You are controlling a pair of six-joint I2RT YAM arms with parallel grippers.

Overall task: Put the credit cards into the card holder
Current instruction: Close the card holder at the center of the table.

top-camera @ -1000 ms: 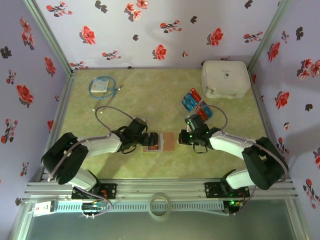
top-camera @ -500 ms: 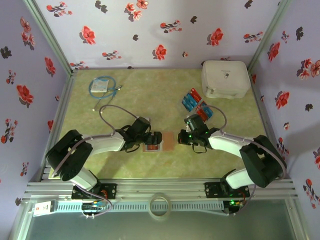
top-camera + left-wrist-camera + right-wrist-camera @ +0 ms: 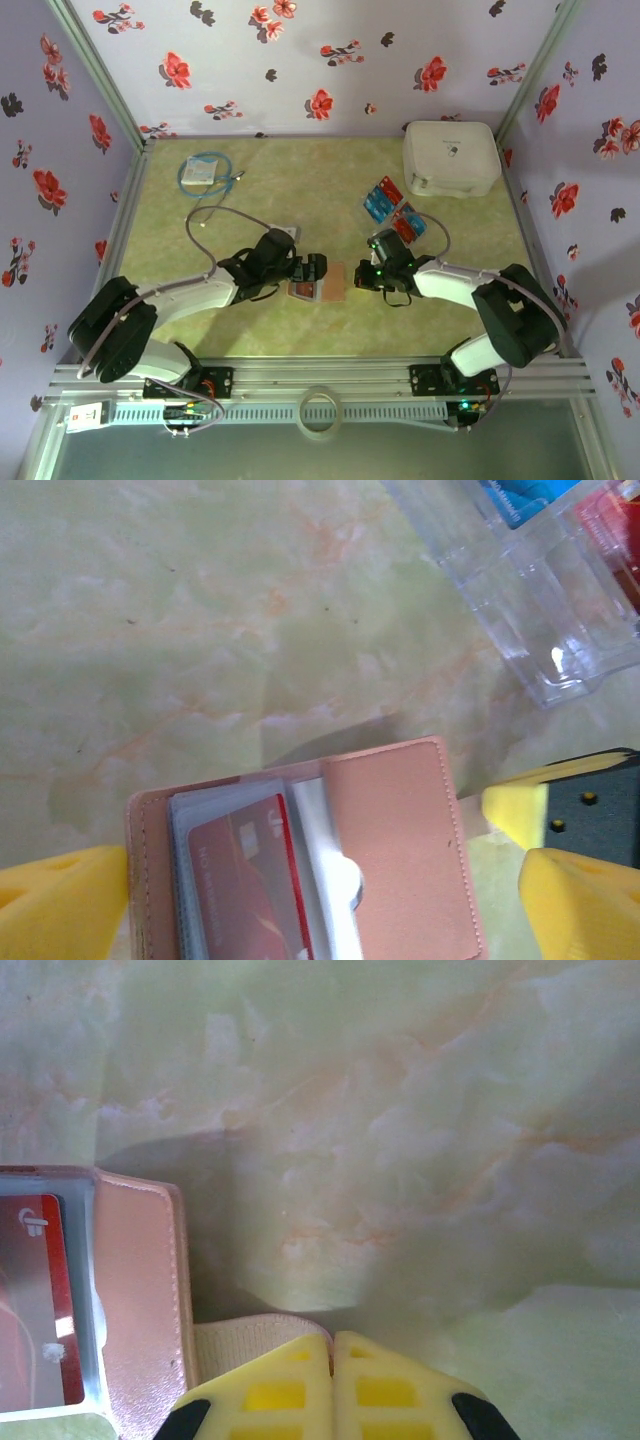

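On top of a green marbled table (image 3: 300, 190), at its front middle, lying flat and spread open: a small tan card holder (image 3: 395, 850) with rounded corners. Tucked into a clear inner pocket on its left half, one red card (image 3: 245, 880) with pale print.

Around the holder, the left gripper (image 3: 310, 277), spread wide, one yellow finger off each side, holding nothing. In the left wrist view, hard to tell whether the finger at the holder's left edge touches it or only overlaps it.

Just off the holder's right edge, the right gripper (image 3: 333, 1385), yellow fingertips pressed fully together with no gap. Next to those tips, a pale beige strip (image 3: 255, 1345) at the holder's corner; impossible to tell whether pinched or merely touched.

Farther back and to the right, well apart from the holder, a clear plastic tray (image 3: 540, 620) with more credit cards (image 3: 385, 198) inside, some red and some blue.

Behind the tray, in the back right corner, a big white zip case (image 3: 450, 157). Across the table, at the back left, a small packet with a blue cable (image 3: 203, 172).

Around three sides, lilac walls (image 3: 300, 60) printed with red and dark flowers.
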